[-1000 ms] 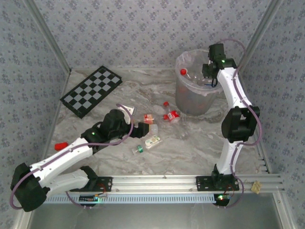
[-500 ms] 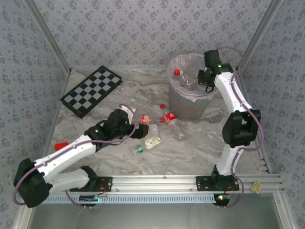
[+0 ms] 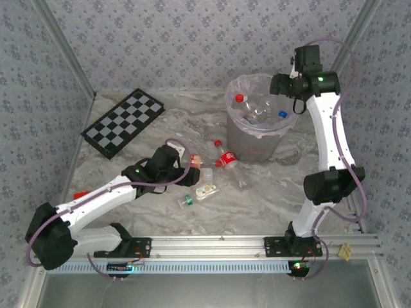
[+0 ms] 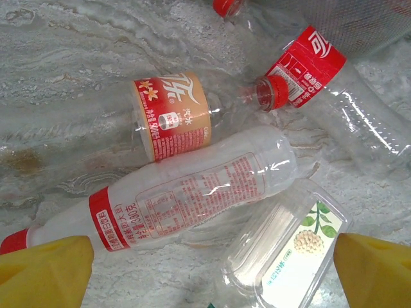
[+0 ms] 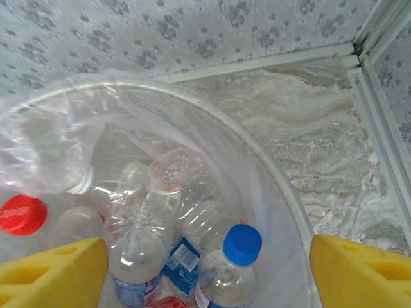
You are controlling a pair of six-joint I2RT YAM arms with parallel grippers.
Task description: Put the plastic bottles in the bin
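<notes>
The grey bin point(image 3: 257, 138) stands at the back right and holds several plastic bottles, among them a blue-capped one point(image 5: 232, 264) and a red-capped one point(image 5: 22, 215). My right gripper point(image 3: 281, 90) point(image 5: 205, 282) hangs open and empty above the bin's right rim. On the table in front of the bin lie a clear bottle with a red band point(image 4: 192, 192), an orange-labelled bottle point(image 4: 170, 115) and a red-labelled bottle point(image 3: 226, 158) point(image 4: 311, 58). My left gripper point(image 3: 196, 173) point(image 4: 212, 282) is open just above the red-banded bottle, holding nothing.
A clear plastic box with a flower label point(image 4: 289, 250) lies beside the red-banded bottle, between my left fingers. A small green-capped bottle point(image 3: 186, 201) lies nearer the front. The chequered board point(image 3: 124, 122) sits at the back left. A red-capped item point(image 3: 80, 194) lies by the left wall.
The right gripper has risen out of the bin and pulled back to the right, leaving a blue-capped bottle inside; the bin slid slightly left. The left gripper has come down toward the loose bottles.
</notes>
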